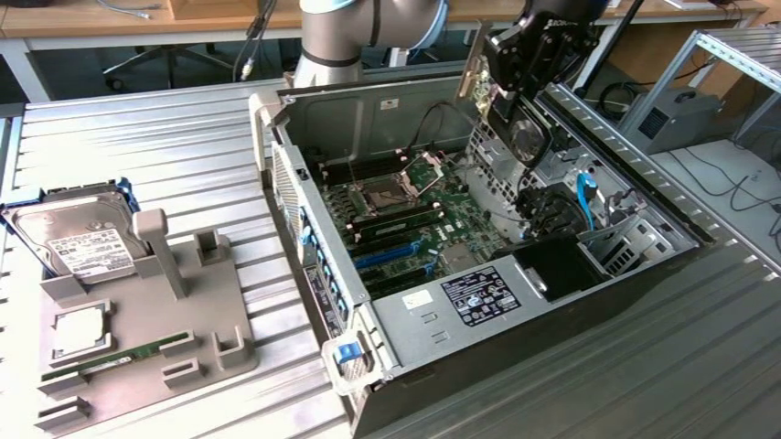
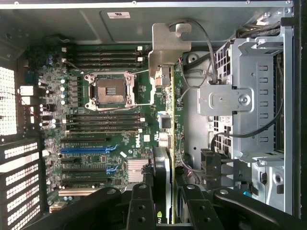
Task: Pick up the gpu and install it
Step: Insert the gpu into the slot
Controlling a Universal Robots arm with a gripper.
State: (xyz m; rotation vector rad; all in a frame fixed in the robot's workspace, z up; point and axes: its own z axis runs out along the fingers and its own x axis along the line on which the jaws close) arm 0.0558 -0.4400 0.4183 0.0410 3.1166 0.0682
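In the exterior view, the open computer case (image 1: 422, 322) lies on its side on the ribbed metal table (image 1: 159, 155). Inside it is the motherboard (image 1: 409, 224) with its bare CPU socket (image 1: 372, 194). Over the case's far right part, the gripper (image 1: 518, 87) is opening around the gpu (image 1: 526, 137), which is edge-down above the interior. At the exterior view's left, a grey holder tray (image 1: 226, 315) carries a hard drive (image 1: 80, 242) at its far end, with a processor chip (image 1: 80, 331) and a RAM stick (image 1: 123, 357) nearer.

In the wrist view, the dark fingers (image 2: 141, 206) are around the gpu (image 2: 165, 129), seen edge-on. Its metal bracket (image 2: 165, 52) is at the far end, between the socket (image 2: 108, 91) and the drive cage (image 2: 254, 96).
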